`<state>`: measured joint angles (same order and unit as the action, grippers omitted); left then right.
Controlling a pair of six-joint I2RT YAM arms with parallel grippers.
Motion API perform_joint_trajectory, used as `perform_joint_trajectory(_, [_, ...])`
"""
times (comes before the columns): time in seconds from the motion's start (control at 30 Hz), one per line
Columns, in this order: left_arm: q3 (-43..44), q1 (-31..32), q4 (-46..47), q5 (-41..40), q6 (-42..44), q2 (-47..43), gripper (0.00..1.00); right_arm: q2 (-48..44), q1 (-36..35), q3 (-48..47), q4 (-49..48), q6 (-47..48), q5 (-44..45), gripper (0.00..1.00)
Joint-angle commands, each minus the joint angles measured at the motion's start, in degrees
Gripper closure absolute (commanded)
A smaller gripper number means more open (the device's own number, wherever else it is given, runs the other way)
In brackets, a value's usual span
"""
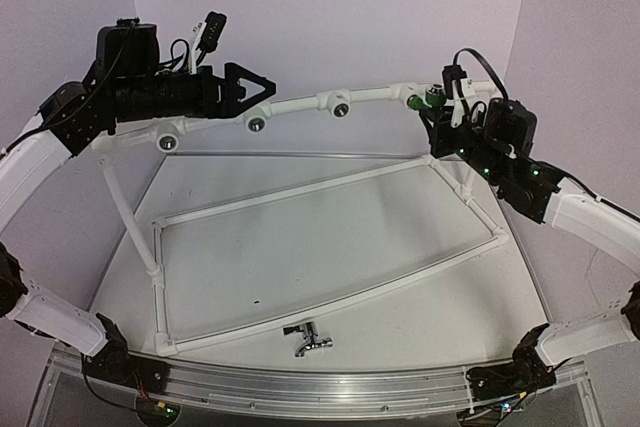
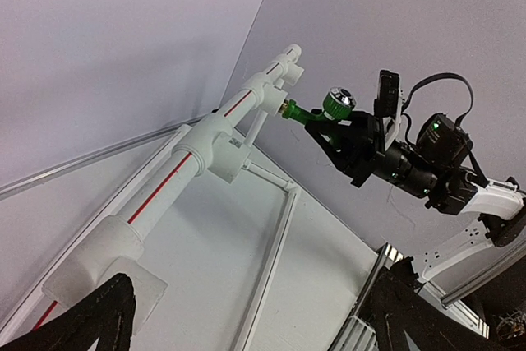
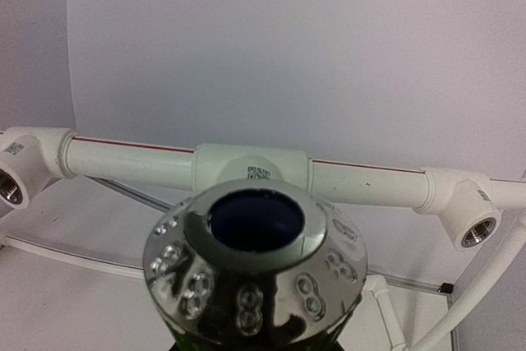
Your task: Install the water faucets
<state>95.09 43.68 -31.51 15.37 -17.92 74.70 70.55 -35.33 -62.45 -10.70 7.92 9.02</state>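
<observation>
In the right wrist view the green faucet (image 3: pixel 255 273) is looming blurred, running off the bottom edge and hiding the fingers of the right pincer (image 1: pixel 435 105). The left wrist view's bottom edge is cutting off the left pincer (image 2: pixel 259 302).

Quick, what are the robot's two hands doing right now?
Left gripper: open, holding nothing.
Right gripper: closed on the green faucet at the end of the white pipe.

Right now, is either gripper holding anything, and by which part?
The right gripper holds the green faucet by its body beneath the knob, its threaded end at the pipe. The left gripper holds nothing.
</observation>
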Motion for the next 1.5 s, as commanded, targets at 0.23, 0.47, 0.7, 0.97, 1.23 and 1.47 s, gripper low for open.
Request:
perform_joint_trajectory(0.23, [-0.01, 0.00, 1.56, 0.71, 0.31, -0.82, 0.00, 2.21, 0.23, -4.79, 5.38, -11.10, -2.38, 1.00])
perform_joint_trajectory(0.47, [1.20, -0.01, -0.78, 1.56, 2.25, -0.07, 0.00, 2.41, 0.34, -5.77, 6.17, -17.21, -3.79, 1.00])
perform_joint_trajectory(0.7, [1.22, -0.01, -0.55, 2.02, 2.60, 0.00, 0.00, 3.10, 1.47, -7.90, 8.02, -25.32, -7.18, 1.00])
perform_joint_trajectory(0.97, [1.04, -0.02, -0.43, 1.86, 2.38, -0.62, 0.00, 3.60, 3.46, -8.70, 8.93, -34.51, -12.93, 1.00])
perform_joint_trajectory(1.23, [0.64, 0.01, 0.07, 1.73, 2.18, -0.77, 0.00, 3.66, 5.53, -8.90, 8.87, -45.21, -18.53, 1.00])
perform_joint_trajectory(1.47, [0.49, 0.00, 0.37, 1.68, 2.01, -0.95, 0.00, 4.00, 7.00, -8.69, 8.82, -54.13, -21.87, 1.00])
